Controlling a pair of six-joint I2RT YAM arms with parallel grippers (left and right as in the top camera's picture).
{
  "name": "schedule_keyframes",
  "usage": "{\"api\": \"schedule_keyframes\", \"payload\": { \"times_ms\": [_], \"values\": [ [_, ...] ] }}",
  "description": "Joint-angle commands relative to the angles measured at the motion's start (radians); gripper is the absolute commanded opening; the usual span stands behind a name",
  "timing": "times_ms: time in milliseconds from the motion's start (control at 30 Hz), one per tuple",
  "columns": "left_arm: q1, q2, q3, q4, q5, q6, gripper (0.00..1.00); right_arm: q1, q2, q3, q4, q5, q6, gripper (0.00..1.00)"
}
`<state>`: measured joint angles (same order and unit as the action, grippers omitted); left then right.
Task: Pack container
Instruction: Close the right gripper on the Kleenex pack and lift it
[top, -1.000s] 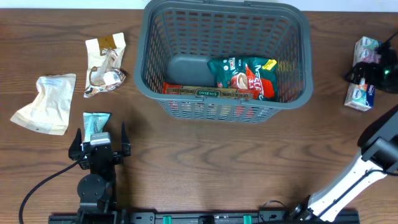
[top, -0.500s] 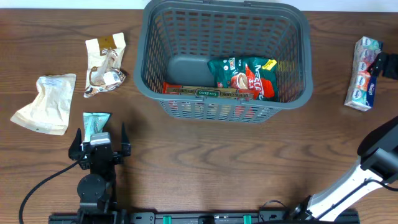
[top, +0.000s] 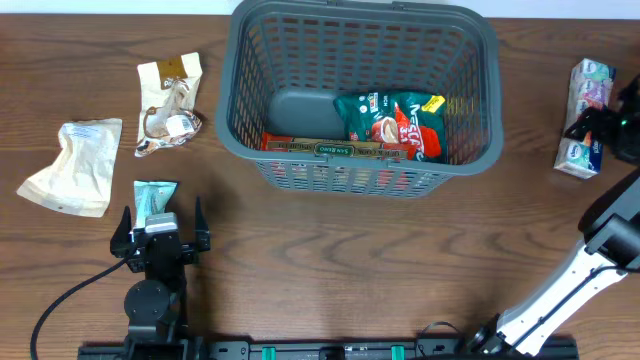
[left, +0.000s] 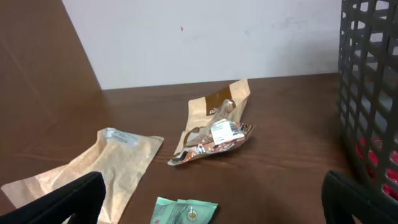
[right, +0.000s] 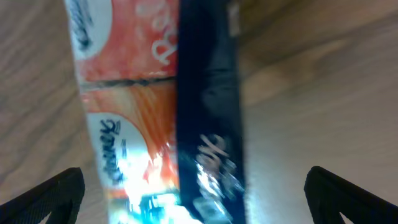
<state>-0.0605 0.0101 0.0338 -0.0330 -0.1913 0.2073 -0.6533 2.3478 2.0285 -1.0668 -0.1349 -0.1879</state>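
Note:
The container (top: 232, 110) is a dark grey slotted basket at the back centre; its wall (left: 370, 93) fills the right edge of the left wrist view. Inside lie a green and red snack packet (top: 392, 122) and a flat box (top: 330, 148). My left gripper (top: 161, 213) stands open over the near end of a teal packet (top: 155, 194), which shows between its fingers (left: 68, 199) as a teal packet (left: 184, 211). My right gripper (top: 603, 122) hangs open at the far right over a tissue pack (top: 582, 118). The tissue pack (right: 149, 106) is blurred, clear of both fingers (right: 43, 193).
A torn brown and white wrapper (top: 168, 105) and a beige pouch (top: 72, 165) lie left of the container; the wrapper (left: 214, 127) and pouch (left: 93, 165) are ahead of the left gripper. The right arm's white link (top: 560, 295) crosses the front right corner.
The right gripper moved away toward the back right edge, then came back over the tissue pack. The left arm and the packets have not moved.

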Motion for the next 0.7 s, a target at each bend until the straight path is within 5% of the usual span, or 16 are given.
{"api": "schedule_keyframes", "payload": {
  "times_ms": [0,667],
  "values": [
    [0.005,-0.006,-0.03,-0.018,-0.018,0.005,0.99,0.002,0.014,0.004,-0.001,-0.083,0.004,0.99],
    [0.005,-0.006,-0.03,-0.018,-0.018,0.005,0.99,-0.003,0.015,-0.096,0.033,-0.071,-0.019,0.99]
  ]
}}
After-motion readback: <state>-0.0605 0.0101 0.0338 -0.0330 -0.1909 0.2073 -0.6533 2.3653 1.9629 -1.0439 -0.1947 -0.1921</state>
